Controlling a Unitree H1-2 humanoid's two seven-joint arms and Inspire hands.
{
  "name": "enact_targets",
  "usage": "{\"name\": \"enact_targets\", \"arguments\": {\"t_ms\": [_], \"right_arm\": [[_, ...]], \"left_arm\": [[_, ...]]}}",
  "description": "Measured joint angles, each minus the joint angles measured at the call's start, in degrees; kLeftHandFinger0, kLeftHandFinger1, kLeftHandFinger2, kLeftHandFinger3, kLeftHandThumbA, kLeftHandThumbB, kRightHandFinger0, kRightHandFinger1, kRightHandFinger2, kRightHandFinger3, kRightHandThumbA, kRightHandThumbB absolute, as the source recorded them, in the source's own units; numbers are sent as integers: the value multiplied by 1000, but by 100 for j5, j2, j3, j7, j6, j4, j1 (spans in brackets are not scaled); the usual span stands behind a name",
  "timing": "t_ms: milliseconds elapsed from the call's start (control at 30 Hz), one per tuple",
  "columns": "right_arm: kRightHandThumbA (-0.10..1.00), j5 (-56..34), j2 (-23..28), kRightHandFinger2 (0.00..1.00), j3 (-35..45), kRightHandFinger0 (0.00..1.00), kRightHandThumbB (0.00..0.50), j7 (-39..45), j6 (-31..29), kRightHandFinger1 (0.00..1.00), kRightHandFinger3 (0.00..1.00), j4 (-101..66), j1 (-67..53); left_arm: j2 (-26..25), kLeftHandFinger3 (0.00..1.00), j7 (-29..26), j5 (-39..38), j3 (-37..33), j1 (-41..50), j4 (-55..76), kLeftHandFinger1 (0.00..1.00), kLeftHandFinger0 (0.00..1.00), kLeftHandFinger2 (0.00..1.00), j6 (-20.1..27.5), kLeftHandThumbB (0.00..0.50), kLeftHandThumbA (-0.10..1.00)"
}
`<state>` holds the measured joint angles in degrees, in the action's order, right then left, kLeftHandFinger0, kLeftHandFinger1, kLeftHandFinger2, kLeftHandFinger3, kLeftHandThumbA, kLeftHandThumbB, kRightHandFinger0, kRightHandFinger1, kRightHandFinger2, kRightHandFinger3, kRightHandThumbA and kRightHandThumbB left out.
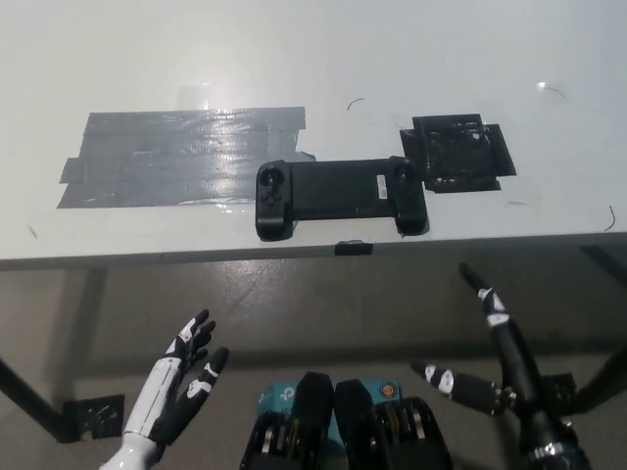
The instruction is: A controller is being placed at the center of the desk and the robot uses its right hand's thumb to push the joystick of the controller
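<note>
Nearest me, I see the white left hand [181, 377] at lower left and the black right hand [490, 362] at lower right, both below the desk [294, 59] edge, fingers spread, holding nothing; the right wrist is cut off by the frame. Farther out, the black controller [340, 196] lies flat near the desk's front edge, between a grey tape patch [167, 157] and a black tape square [456, 152]; its joystick detail is hard to resolve.

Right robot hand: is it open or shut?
Open: the right robot hand holds nothing, fingers spread, below the desk edge.
</note>
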<state>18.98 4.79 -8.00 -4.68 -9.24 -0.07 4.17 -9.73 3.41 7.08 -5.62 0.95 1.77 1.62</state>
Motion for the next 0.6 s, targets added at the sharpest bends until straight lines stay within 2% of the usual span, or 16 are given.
{"name": "enact_targets", "arguments": {"t_ms": [100,300,400,500,600], "right_arm": [[967,69,-35,1000,119,1000,137,-31,104,1000,1000,-84,356],[951,75,-60,1000,410,1000,162,-82,339,1000,1000,238,1459],[972,62,-76,1000,510,1000,180,-122,447,1000,1000,711,1949],[996,52,-73,1000,594,1000,226,-153,548,1000,1000,1332,2394],[987,30,-69,1000,632,1000,237,-156,646,1000,1000,1931,2781]], "left_arm": [[8,1000,-1,4,-1,0,-2,1000,1000,1000,6,10,767],[16,1000,-1,5,2,0,-4,1000,1000,1000,15,0,761],[15,1000,-1,5,4,0,-6,1000,1000,1000,18,0,761],[15,1000,-1,9,6,-6,-7,1000,1000,1000,19,0,750],[16,1000,-1,10,4,-11,-11,1000,1000,1000,26,0,750]]}}
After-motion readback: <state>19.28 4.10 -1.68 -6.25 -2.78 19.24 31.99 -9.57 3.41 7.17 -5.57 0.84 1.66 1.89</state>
